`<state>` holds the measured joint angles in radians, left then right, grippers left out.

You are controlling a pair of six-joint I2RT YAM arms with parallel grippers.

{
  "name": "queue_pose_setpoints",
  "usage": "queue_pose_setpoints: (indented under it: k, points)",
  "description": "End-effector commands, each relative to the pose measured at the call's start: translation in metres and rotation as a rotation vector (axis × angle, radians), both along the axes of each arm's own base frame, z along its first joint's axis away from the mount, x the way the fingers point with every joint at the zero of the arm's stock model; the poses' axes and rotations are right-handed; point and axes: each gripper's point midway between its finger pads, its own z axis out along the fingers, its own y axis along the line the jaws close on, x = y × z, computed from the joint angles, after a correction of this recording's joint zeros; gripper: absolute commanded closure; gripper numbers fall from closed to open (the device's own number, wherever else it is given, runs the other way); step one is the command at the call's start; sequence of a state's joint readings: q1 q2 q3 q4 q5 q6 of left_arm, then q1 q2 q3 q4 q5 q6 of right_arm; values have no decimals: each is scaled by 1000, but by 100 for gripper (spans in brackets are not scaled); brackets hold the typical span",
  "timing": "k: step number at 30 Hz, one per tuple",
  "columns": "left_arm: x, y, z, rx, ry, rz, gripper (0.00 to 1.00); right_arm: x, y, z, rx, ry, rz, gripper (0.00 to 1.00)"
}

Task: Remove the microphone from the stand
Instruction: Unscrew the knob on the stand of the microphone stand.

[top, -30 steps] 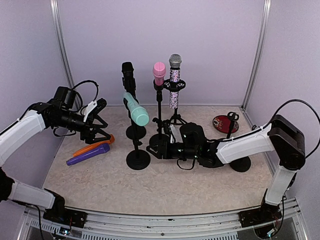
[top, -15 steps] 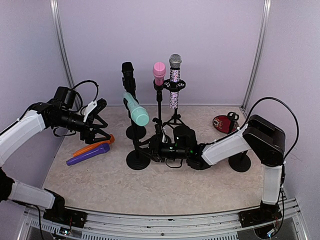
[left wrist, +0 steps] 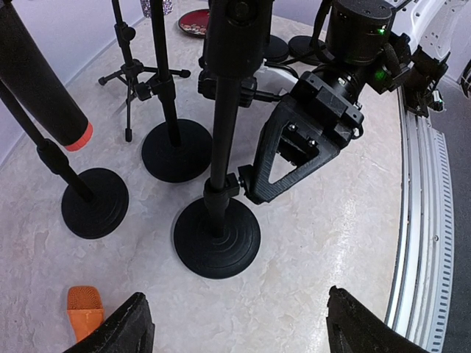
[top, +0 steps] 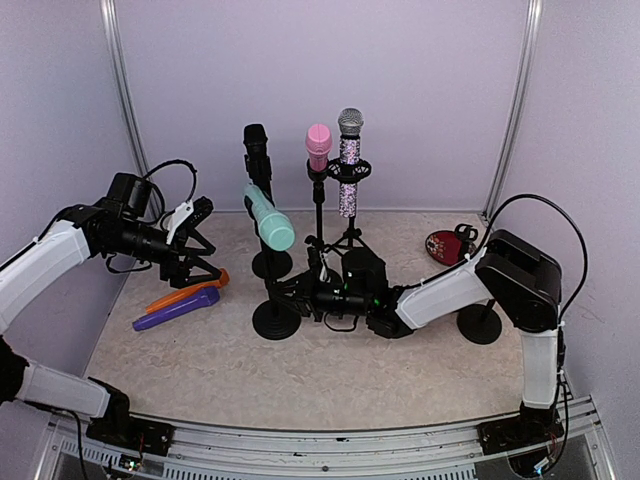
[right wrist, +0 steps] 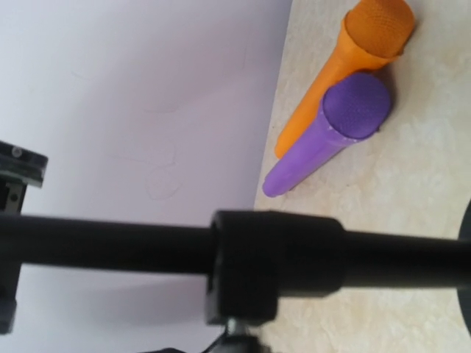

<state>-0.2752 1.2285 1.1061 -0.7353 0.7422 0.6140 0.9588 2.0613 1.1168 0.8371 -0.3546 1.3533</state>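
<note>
The right gripper [left wrist: 239,182] has just clamped the stand [left wrist: 218,237] low on its pole, below the mic [top: 270,218]. With the stand braced, the left gripper [top: 197,243], jaws apart beside it, can probably pull the mic.

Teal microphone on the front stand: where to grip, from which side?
Grip the teal microphone mid-body, probably from the left with the open left gripper. Its tilted cylinder's left flank is exposed; the black microphone stands close behind and the right gripper holds the pole below.

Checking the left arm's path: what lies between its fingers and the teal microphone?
Nothing: the top view shows bare space from the left fingers to the teal microphone. The orange microphone and purple microphone lie lower, on the table.
</note>
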Motion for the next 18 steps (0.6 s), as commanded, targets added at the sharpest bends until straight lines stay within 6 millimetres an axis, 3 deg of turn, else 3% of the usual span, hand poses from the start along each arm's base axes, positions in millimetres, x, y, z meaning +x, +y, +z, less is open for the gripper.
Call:
queue_pose_setpoints:
  k: [1,3,18]
  points:
    - [0,1,8,-9,-29,-1,21,7,-5,-2,-7,12,-40,94]
    - [0,-1,6,-17,-16,-2,21,7,-9,-7,-25,20,-53,100]
    - [14,-24,8,-60,-31,27,24,14,-43,-67,-516,-86,-123,100]
